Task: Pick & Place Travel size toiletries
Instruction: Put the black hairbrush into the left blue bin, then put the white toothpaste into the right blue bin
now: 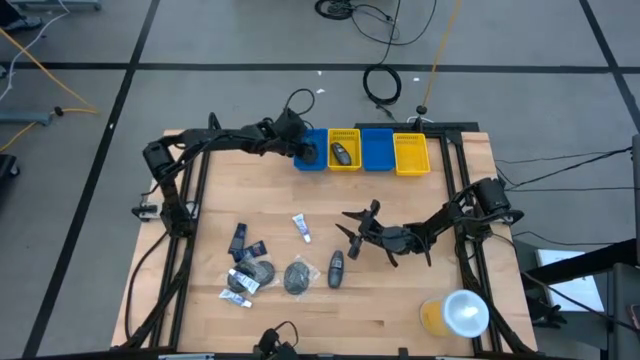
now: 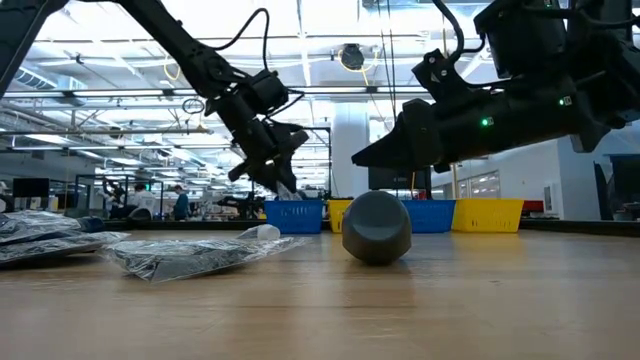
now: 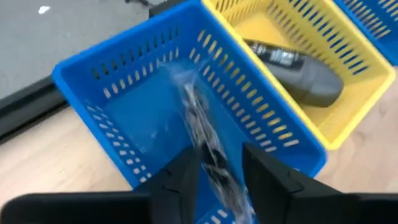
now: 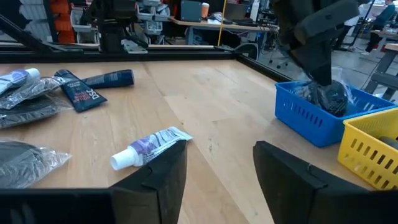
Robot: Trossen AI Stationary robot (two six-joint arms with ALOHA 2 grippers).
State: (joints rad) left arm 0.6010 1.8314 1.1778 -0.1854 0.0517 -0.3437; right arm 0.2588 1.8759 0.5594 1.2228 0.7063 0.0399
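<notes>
Toiletries [image 1: 262, 268] lie scattered on the near left of the table [image 1: 400, 300]. Farther back, the left gripper [image 3: 214, 174] hangs over a blue bin [image 3: 124, 106], its jaws partly open around a clear-wrapped packet [image 3: 202, 134]; whether they grip it is unclear. A dark bottle [image 1: 342, 153] lies in the yellow bin [image 1: 344, 150] beside it. At mid-table, the right gripper [image 4: 214, 168] hovers empty, jaws parted, by a white tube [image 4: 149, 147].
</notes>
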